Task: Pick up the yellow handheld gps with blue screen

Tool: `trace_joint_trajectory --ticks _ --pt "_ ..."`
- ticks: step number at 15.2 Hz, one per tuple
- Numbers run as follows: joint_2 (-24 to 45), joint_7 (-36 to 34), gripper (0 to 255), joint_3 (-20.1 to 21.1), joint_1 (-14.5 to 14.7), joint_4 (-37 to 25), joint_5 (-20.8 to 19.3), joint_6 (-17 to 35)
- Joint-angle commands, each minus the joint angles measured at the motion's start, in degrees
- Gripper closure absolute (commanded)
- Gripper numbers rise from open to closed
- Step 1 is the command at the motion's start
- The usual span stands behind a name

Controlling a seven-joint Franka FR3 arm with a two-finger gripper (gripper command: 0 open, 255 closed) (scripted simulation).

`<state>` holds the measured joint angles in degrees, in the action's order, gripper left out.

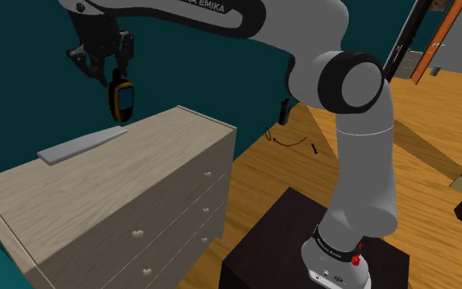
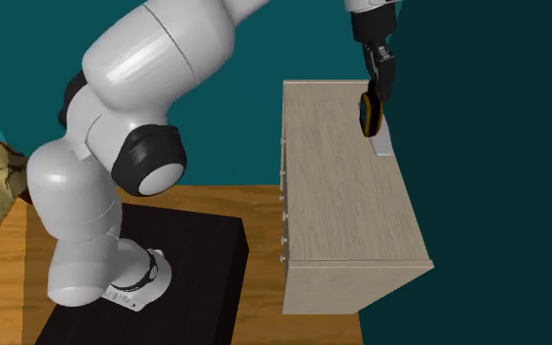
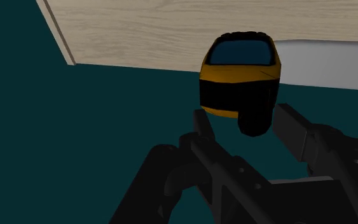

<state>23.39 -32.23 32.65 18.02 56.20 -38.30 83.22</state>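
The yellow and black handheld GPS (image 1: 122, 100) with its blue screen hangs in the air just above the back edge of a pale wooden dresser (image 1: 151, 176). My gripper (image 1: 116, 79) is open around its upper end, and the unit is below the fingers. The second exterior view has the GPS (image 2: 370, 114) under my gripper (image 2: 375, 90), over the dresser top (image 2: 337, 167). Seen from the wrist, the GPS (image 3: 240, 70) is loose just beyond my open fingers (image 3: 203, 124), with my gripper (image 3: 244, 119) above the dresser's edge (image 3: 171, 28).
A flat grey slab (image 1: 82, 145) lies on the dresser top directly under the GPS, also seen as the grey slab (image 2: 383, 141). A teal wall (image 1: 24, 98) stands close behind. My black stand (image 1: 278, 238) rests on wood floor (image 1: 434, 156) with small dark objects (image 1: 285, 111).
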Motion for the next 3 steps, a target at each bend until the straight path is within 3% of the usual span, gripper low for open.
trace_joint_trajectory --ticks 1,3 --pt "1.6 0.9 255 -0.2 1.5 -4.0 -1.0 -2.4" --pt "1.7 1.0 255 -0.3 1.7 -4.4 -1.1 -2.5"
